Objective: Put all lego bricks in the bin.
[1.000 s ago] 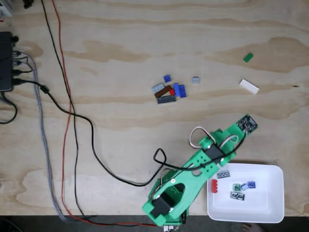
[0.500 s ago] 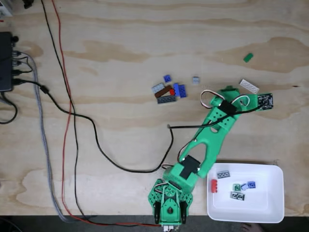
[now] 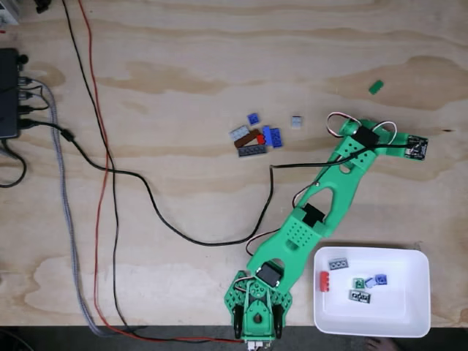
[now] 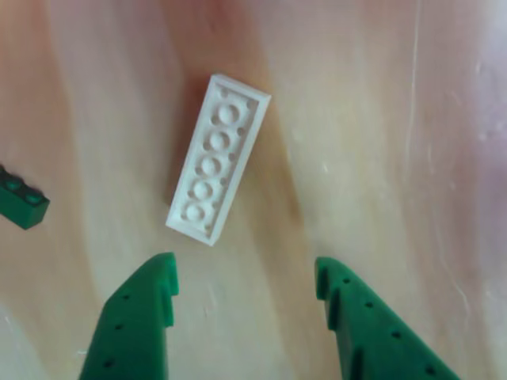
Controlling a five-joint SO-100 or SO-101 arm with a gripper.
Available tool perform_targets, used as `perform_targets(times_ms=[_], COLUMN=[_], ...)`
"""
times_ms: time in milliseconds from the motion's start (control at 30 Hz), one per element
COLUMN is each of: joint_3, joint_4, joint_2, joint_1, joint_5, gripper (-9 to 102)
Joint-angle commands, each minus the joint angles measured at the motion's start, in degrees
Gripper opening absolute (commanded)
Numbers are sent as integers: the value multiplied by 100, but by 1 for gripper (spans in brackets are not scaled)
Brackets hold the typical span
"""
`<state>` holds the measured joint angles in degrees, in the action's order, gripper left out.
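Observation:
In the other view a white lego brick [image 4: 218, 158] lies underside up on the wood, just ahead of my open gripper [image 4: 245, 273], whose green fingers [image 4: 139, 317] hold nothing. A green brick [image 4: 20, 202] sits at the left edge. In the fixed view my green arm [image 3: 322, 205] reaches up and right and covers the white brick. A green brick [image 3: 376, 87] lies beyond it. A cluster of blue, grey, brown and red bricks [image 3: 256, 137] and a small grey brick [image 3: 296, 121] lie mid-table. The white bin [image 3: 395, 311] at the lower right holds several bricks, with a red brick [image 3: 323, 281] by its left wall.
Black, red and braided grey cables [image 3: 110, 190] run down the left half of the plywood table; one black cable loops to the arm. A black box [image 3: 9, 91] sits at the left edge. The arm's base [image 3: 256, 314] stands at the front edge beside the bin.
The arm swung from beside the bin up and to the right, stretching out over the white brick, which it now covers in the fixed view. No bricks moved.

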<state>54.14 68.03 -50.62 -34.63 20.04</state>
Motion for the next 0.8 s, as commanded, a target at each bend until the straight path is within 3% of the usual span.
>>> perform_targets(times_ms=[0,567,767], joint_3=[-747,-1775,-1775], joint_4=[-167,-114,-35], joint_2=[-193,1116,1178], joint_1=[-220,-598,-396], joint_5=[-220,396,475], gripper=[21,15,4])
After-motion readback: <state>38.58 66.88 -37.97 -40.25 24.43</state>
